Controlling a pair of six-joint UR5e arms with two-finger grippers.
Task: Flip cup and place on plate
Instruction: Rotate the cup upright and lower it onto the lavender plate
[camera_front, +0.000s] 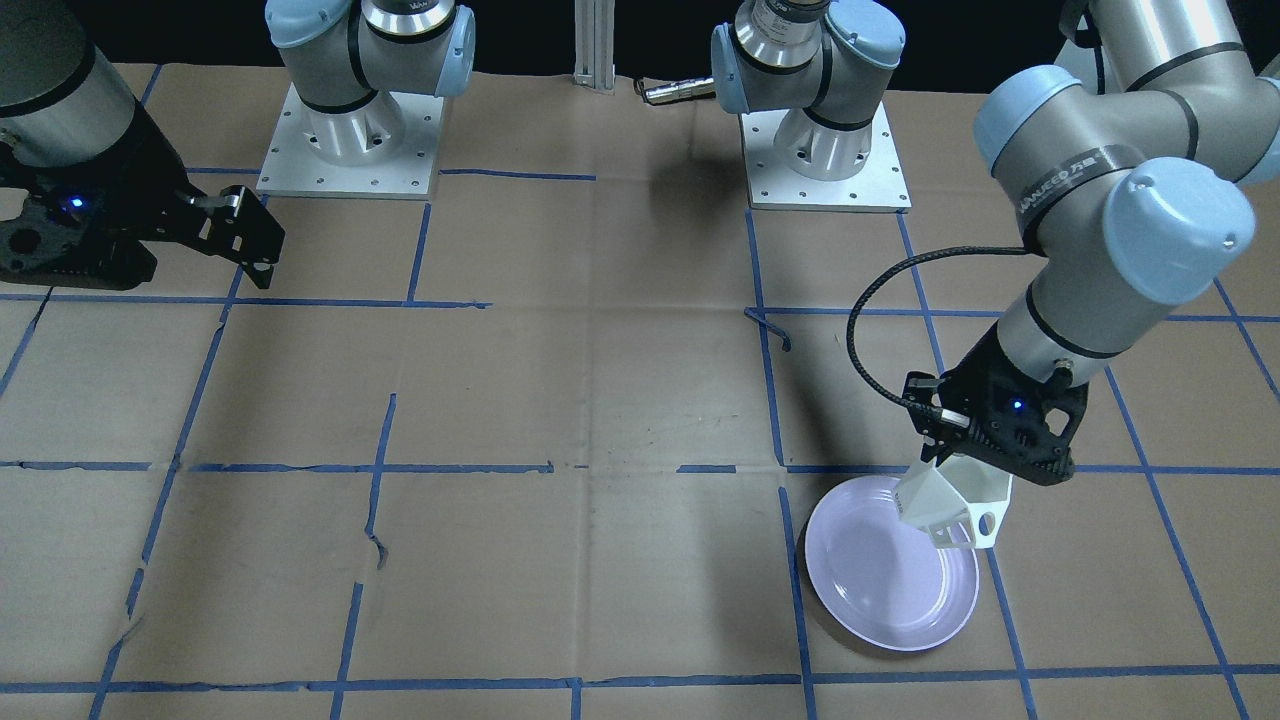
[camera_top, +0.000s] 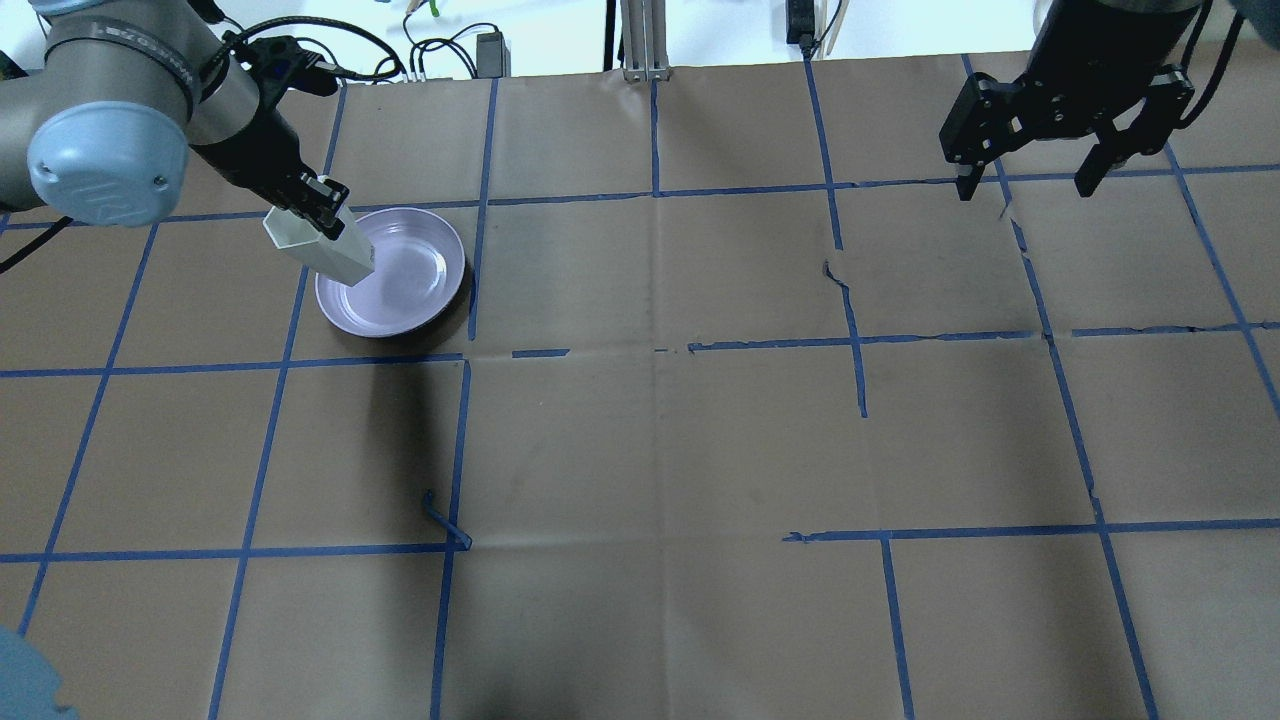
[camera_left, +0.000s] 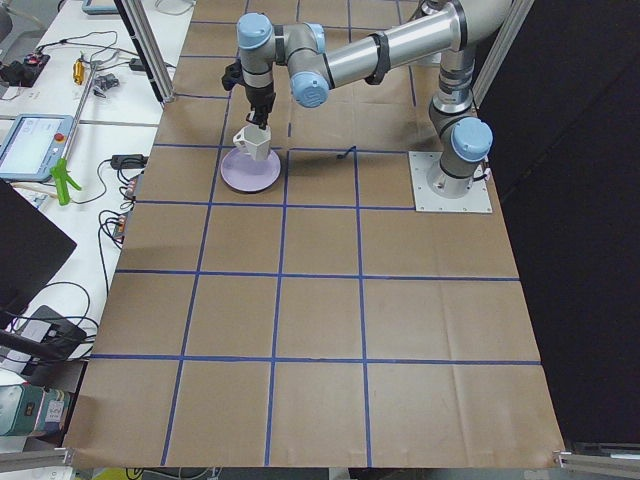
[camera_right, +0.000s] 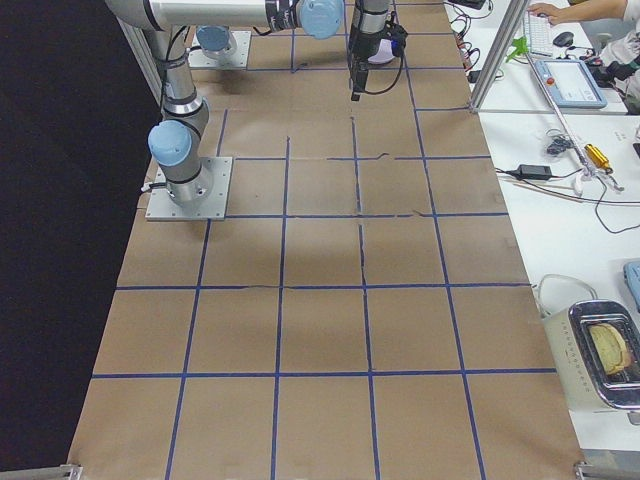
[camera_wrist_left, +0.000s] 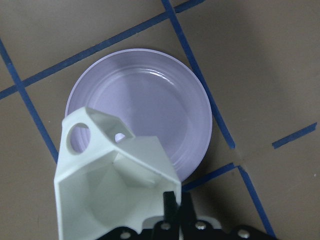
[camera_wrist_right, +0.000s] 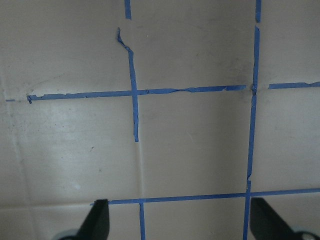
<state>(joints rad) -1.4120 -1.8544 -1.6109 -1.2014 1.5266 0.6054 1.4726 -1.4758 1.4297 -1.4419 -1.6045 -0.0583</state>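
Hanging from left claw (camera_front: 938, 462): cup (camera_front: 942, 506)

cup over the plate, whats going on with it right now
The left gripper is shut on the white cup at its rim, with one finger inside. It holds the cup tilted, mouth toward the wrist and base down, over the lavender plate. The base does not touch the plate. The right gripper hangs open over the table at the other side, holding nothing.
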